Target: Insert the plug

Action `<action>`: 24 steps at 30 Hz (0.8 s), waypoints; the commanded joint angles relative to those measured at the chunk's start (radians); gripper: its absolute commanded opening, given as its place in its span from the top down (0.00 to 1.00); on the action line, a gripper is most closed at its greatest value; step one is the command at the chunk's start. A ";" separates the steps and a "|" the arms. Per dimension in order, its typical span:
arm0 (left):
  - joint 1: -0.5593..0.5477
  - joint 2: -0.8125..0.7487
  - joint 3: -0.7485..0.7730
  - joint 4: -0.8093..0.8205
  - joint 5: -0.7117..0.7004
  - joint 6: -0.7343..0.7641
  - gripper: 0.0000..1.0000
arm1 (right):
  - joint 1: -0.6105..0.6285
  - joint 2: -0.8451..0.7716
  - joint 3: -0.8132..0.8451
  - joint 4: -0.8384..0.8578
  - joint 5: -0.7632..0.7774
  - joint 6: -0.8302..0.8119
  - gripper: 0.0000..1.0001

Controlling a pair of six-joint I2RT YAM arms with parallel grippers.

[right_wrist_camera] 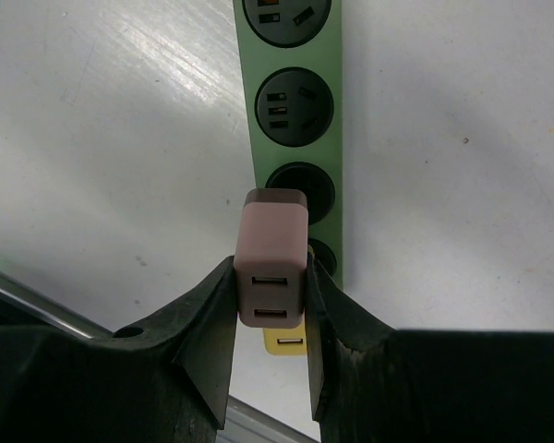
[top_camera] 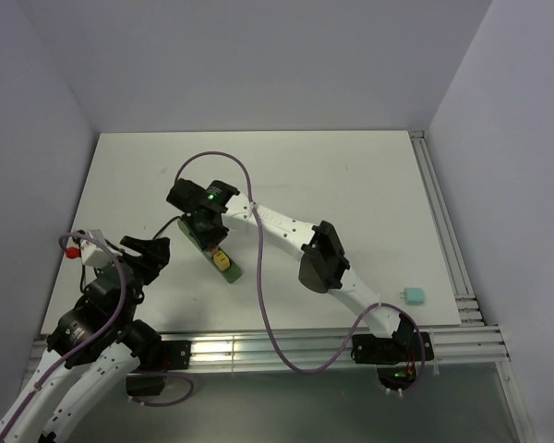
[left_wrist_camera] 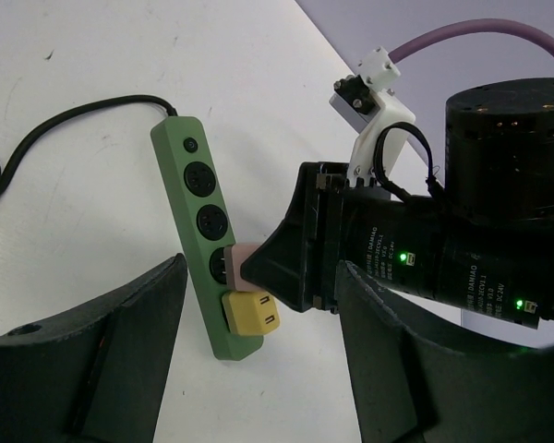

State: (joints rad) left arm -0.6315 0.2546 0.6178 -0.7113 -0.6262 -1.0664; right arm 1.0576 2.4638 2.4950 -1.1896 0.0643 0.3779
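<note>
A green power strip (top_camera: pixel 233 271) (left_wrist_camera: pixel 192 208) (right_wrist_camera: pixel 294 37) lies on the white table. A yellow plug (top_camera: pixel 221 261) (left_wrist_camera: pixel 250 313) (right_wrist_camera: pixel 286 343) sits in its end socket. My right gripper (top_camera: pixel 203 229) (right_wrist_camera: pixel 270 277) is shut on a pink plug (left_wrist_camera: pixel 231 267) (right_wrist_camera: pixel 272 263) and holds it against the socket next to the yellow one. How deep it sits I cannot tell. My left gripper (top_camera: pixel 152 254) (left_wrist_camera: pixel 260 272) stands open near the strip's end, its fingers (left_wrist_camera: pixel 120 351) well apart and touching nothing.
The strip's black cord (left_wrist_camera: pixel 74 115) runs off to the far left. A small teal block (top_camera: pixel 413 295) lies at the near right. A purple cable (top_camera: pixel 260 295) hangs over the right arm. Metal rails (top_camera: pixel 286 349) line the near and right edges.
</note>
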 commanded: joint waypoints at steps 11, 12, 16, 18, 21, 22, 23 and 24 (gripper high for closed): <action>0.003 0.204 0.057 0.087 -0.024 -0.004 0.29 | -0.019 0.031 0.025 -0.028 0.023 -0.027 1.00; 0.003 0.210 0.062 0.099 -0.018 -0.003 0.29 | -0.027 0.030 0.021 -0.024 0.026 -0.027 1.00; 0.001 0.190 0.037 0.139 -0.003 -0.006 0.30 | -0.033 0.037 0.016 -0.021 0.020 -0.039 1.00; 0.001 0.176 0.025 0.142 -0.007 -0.006 0.30 | -0.033 0.038 0.015 -0.028 0.011 -0.040 1.00; 0.001 0.169 0.028 0.127 -0.030 -0.003 0.30 | -0.031 0.015 -0.025 -0.019 -0.018 -0.053 1.00; 0.003 0.167 0.030 0.124 -0.039 -0.003 0.29 | -0.030 0.009 -0.033 -0.015 -0.036 -0.060 1.00; 0.001 0.169 0.033 0.119 -0.041 -0.001 0.29 | -0.031 0.006 -0.038 -0.016 -0.044 -0.062 1.00; 0.001 0.169 0.036 0.122 -0.043 0.000 0.30 | -0.030 0.004 -0.036 -0.019 -0.049 -0.063 1.00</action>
State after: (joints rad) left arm -0.6315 0.4271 0.6289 -0.6102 -0.6384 -1.0676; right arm 1.0340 2.4821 2.4920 -1.1889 0.0383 0.3416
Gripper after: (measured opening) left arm 0.705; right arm 0.373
